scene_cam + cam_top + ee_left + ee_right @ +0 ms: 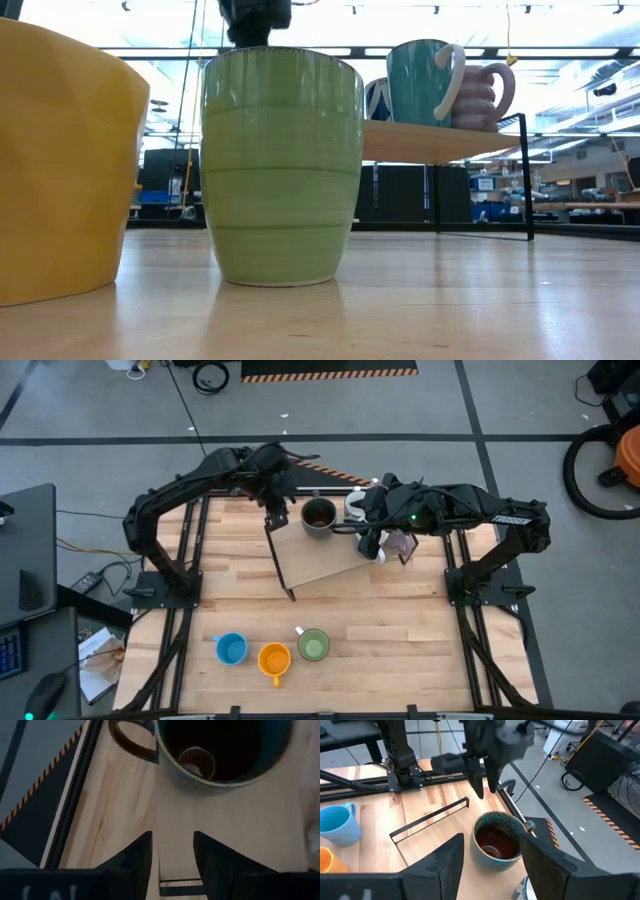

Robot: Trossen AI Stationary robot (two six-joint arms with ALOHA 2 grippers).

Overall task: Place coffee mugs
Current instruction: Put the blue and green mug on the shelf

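A dark mug, speckled teal outside and brown inside (319, 517) (495, 842) (220, 750), stands upright on a raised wooden shelf (325, 560). My left gripper (277, 512) (172, 855) hovers open just left of it, pointing down. My right gripper (352, 528) (492, 865) is open to the mug's right, with the mug ahead of its fingers and apart from them. A white mug (355, 503) and a lilac mug (400, 546) sit by the right arm. Blue (231, 649), orange (274, 658) and green (313, 645) mugs stand near the table's near edge.
The shelf stands on thin black metal legs (280, 565) (527, 175) above the wooden table (400, 650). In the low view the green mug (282, 165) and orange mug (60, 160) fill the foreground, with the teal (420, 80) and lilac (485, 95) mugs on the shelf behind.
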